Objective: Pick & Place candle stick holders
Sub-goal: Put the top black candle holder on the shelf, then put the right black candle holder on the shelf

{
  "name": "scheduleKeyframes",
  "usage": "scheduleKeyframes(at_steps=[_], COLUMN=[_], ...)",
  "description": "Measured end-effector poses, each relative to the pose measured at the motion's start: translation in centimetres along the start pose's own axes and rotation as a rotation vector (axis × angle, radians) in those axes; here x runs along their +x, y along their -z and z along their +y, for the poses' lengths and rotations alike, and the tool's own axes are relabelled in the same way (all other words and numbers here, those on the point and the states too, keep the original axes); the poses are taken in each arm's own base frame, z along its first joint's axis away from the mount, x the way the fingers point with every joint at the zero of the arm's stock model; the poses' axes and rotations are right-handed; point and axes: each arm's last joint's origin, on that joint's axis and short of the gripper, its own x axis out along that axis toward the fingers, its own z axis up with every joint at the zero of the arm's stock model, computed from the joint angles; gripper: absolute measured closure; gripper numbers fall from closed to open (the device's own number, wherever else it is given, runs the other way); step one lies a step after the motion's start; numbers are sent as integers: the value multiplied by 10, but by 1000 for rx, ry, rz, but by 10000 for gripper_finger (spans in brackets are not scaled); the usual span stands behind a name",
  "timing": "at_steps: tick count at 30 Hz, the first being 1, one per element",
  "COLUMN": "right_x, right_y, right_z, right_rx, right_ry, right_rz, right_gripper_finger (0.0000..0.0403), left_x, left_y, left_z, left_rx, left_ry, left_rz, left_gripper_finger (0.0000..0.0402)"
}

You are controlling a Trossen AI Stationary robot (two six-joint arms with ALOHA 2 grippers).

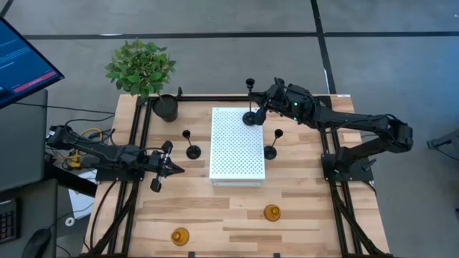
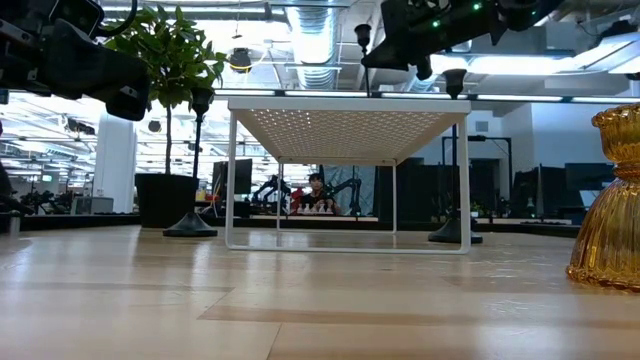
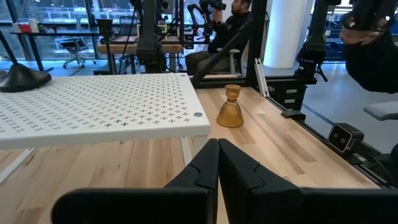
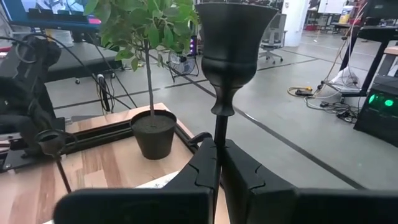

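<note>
A black candle stick holder [image 1: 249, 115] stands upright at the far right corner of a white perforated shelf [image 1: 237, 154]. My right gripper [image 1: 259, 106] is shut on its stem; its cup [image 4: 235, 37] fills the right wrist view. Two more black holders stand on their disc bases on the table, one left of the shelf [image 1: 192, 149] and one right of it [image 1: 271, 150]. Two amber holders [image 1: 272, 212] [image 1: 179, 236] stand near the table's near edge. My left gripper [image 1: 172, 168] is shut and empty, left of the shelf. My right gripper pinches the holder's thin stem [image 4: 218, 132] between its two fingers, just below the cup. The fingers come about level from the table's right and lie across the stem. The holder is upright, with its disc base [image 1: 249, 119] at the shelf top; whether the base rests there, I cannot tell.
A black pot with a green plant [image 1: 166, 106] stands at the far left corner. The shelf stands on thin white legs [image 2: 232, 180] with open space under it. Black frame rails [image 1: 140, 136] run along the table's left and right sides. Bare wood lies between the amber holders.
</note>
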Motion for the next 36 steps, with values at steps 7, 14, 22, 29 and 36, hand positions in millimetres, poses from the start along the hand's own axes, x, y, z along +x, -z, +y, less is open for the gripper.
scheduleKeyframes(at_steps=[7, 14, 22, 29, 36], right_x=[-1, 1, 1, -3, -38], right_y=[-1, 1, 5, 2, -13], right_z=[-7, -6, -6, -7, -11], right_rx=[1, 0, -5, -17, -46], right_ry=[23, 18, 17, 17, 16], right_rz=[2, 7, 36, 33, 61], right_gripper_finger=[403, 403, 358, 291, 237], left_x=[0, 0, 0, 0, 0], left_y=[0, 0, 0, 0, 0], left_z=[0, 0, 0, 0, 0], left_rx=[0, 0, 0, 0, 0], left_ry=[0, 0, 0, 0, 0], left_rz=[0, 0, 1, 0, 1], left_gripper_finger=[392, 392, 392, 392, 392])
